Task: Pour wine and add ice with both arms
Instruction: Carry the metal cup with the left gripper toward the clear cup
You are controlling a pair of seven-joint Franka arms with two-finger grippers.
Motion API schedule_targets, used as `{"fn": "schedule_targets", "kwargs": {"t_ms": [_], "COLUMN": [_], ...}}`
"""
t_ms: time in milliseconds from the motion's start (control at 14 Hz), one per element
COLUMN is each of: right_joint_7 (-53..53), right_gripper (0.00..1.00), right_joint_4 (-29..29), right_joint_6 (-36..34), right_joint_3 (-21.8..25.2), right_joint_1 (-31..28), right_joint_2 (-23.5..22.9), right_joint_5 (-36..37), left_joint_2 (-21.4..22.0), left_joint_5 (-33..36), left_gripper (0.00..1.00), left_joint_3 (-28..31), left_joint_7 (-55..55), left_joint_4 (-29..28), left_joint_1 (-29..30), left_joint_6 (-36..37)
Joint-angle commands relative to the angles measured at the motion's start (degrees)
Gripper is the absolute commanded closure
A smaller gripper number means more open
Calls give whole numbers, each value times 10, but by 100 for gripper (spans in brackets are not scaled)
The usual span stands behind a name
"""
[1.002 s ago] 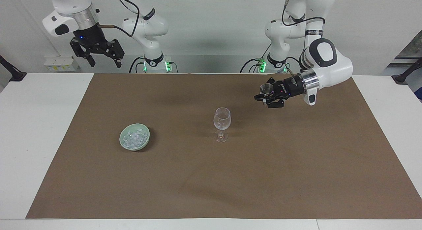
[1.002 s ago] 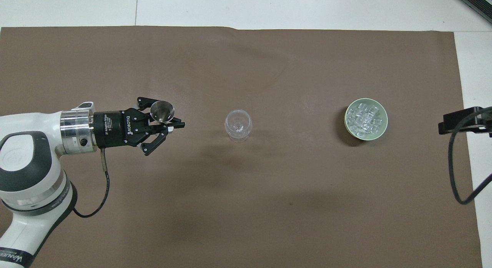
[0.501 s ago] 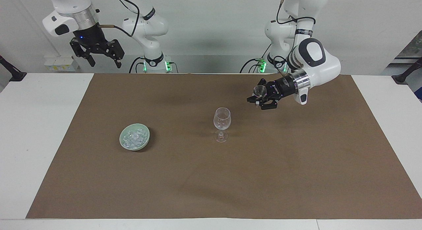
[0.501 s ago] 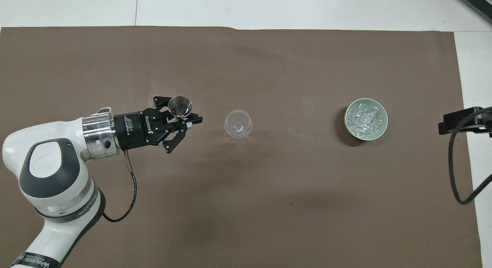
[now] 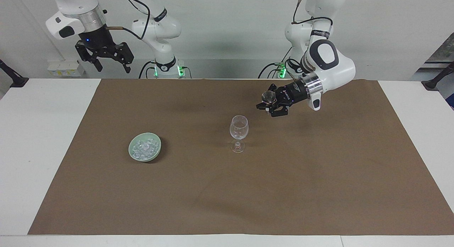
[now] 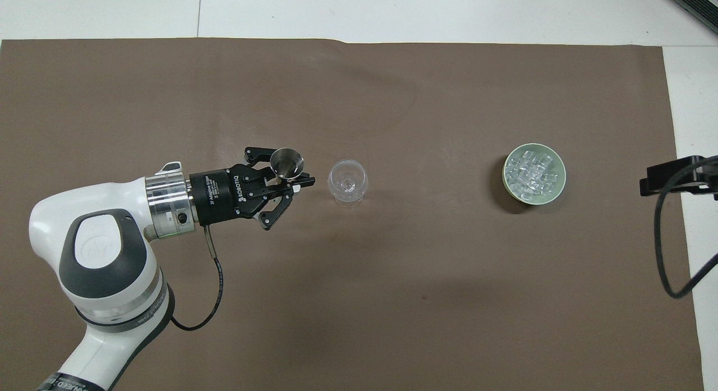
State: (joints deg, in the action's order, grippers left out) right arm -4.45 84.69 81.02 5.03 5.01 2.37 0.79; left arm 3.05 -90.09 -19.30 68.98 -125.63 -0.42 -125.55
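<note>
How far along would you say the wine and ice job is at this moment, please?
Done: the left gripper is shut on a small metal cup, carried upright. In hand: it is up over the mat beside the wine glass, not yet tipped. Left: pouring, then the ice, all in its green bowl; the right gripper waits open.
</note>
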Motion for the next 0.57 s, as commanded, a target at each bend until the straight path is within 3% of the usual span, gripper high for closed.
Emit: {"fn": "schedule_targets", "kwargs": {"t_ms": [0,501], "right_joint_7": [-9,-9], "right_gripper": [0,0], "right_joint_4": [-6,-6], "right_joint_6": [-8,-8], "right_joint_3": [0,0], "right_joint_1": [-2,-2], "right_joint_2": [-1,-1], "right_joint_5": [-1,-1], "left_joint_2": [22,12], "left_joint_5": [-12,-10], "left_gripper": [100,100], "left_joint_3": [-8,-49], "left_joint_7": [5,2], "left_joint_4": [-14,4], "left_joint_1": [-4,-3], "left_joint_6": [-22,-101]}}
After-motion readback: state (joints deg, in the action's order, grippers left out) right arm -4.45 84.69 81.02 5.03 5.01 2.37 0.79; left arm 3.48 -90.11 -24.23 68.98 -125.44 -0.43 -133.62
